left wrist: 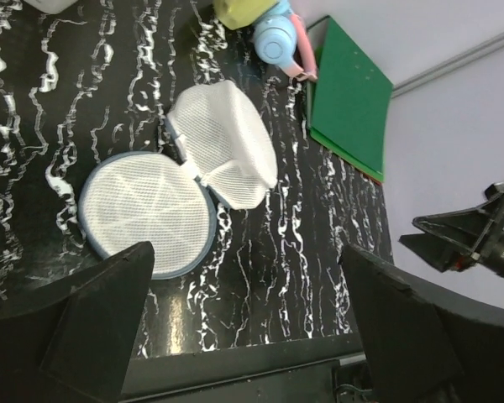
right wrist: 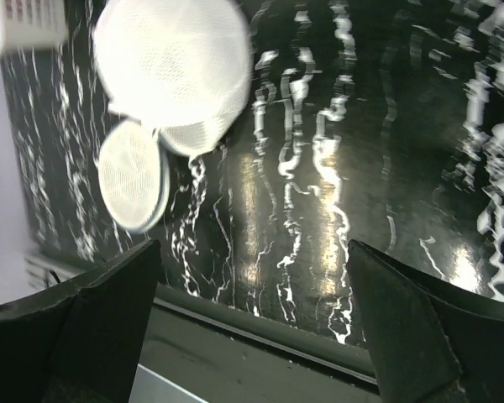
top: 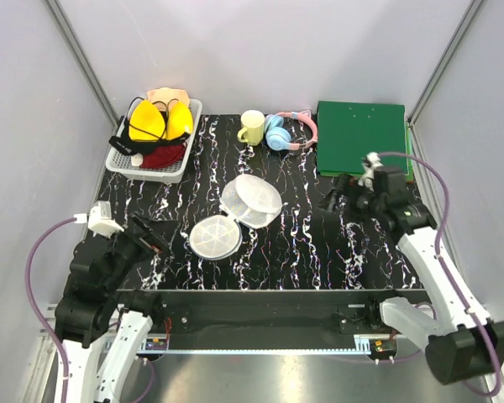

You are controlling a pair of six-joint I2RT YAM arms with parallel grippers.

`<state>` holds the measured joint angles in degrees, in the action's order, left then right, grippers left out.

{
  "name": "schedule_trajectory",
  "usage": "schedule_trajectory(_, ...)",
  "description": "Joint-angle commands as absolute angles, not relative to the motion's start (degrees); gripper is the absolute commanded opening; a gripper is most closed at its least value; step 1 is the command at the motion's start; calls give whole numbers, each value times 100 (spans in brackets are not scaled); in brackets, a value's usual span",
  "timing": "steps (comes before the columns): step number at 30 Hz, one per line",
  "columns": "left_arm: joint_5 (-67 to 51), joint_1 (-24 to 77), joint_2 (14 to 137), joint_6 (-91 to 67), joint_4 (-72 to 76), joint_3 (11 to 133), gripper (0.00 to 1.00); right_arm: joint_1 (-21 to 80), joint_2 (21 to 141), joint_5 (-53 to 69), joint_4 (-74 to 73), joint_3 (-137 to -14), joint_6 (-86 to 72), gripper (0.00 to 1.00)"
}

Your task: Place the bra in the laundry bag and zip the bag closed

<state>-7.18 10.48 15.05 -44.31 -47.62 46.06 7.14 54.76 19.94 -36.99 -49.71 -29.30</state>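
Observation:
The yellow bra (top: 158, 122) lies in a white slatted basket (top: 178, 164) at the back left, on top of a dark red garment. The white mesh laundry bag (top: 235, 214) lies open at the table's middle, one round half flat and the other tipped up; it also shows as the laundry bag (left wrist: 181, 189) and the laundry bag (right wrist: 164, 75) in the wrist views. My left gripper (top: 149, 237) hovers open just left of the bag. My right gripper (top: 340, 195) stands open well to the bag's right. Both hold nothing.
A yellow mug (top: 251, 127), blue and pink headphones (top: 283, 132) and a green board (top: 361, 137) sit along the back edge. The table is black with white veins (top: 302, 243). Grey walls close in on both sides.

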Motion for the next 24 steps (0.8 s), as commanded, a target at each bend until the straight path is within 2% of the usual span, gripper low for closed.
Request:
schedule_trajectory(1,137,1072,1635,-4236,-5176,5246,99,2593,6168,741,-3823,-6219,-2399,100)
schedule_trajectory(5,1325,1072,1591,-4587,-5958,5747,99,4698,7790,-873,-3771,-7187,-2067,100)
schedule_trajectory(7,1720,1072,1529,-4632,-6257,5985,99,5636,8452,-1308,-3771,-7899,-1882,100)
schedule_trajectory(11,2118,1072,1407,-4641,-6600,6345,99,6606,10251,-1687,-3455,-8875,-970,100)
schedule_trajectory(15,2346,1072,1240,-4527,-6759,6653,94,6987,11240,-1451,-3200,-9473,-379,97)
schedule_trajectory(19,2391,1081,1160,-4439,-6785,6715,89,6987,11672,-994,-2936,-9510,-45,79)
schedule_trajectory(24,2251,1072,1265,-4465,-6750,6592,89,6996,11953,-678,-2522,-9360,395,80)
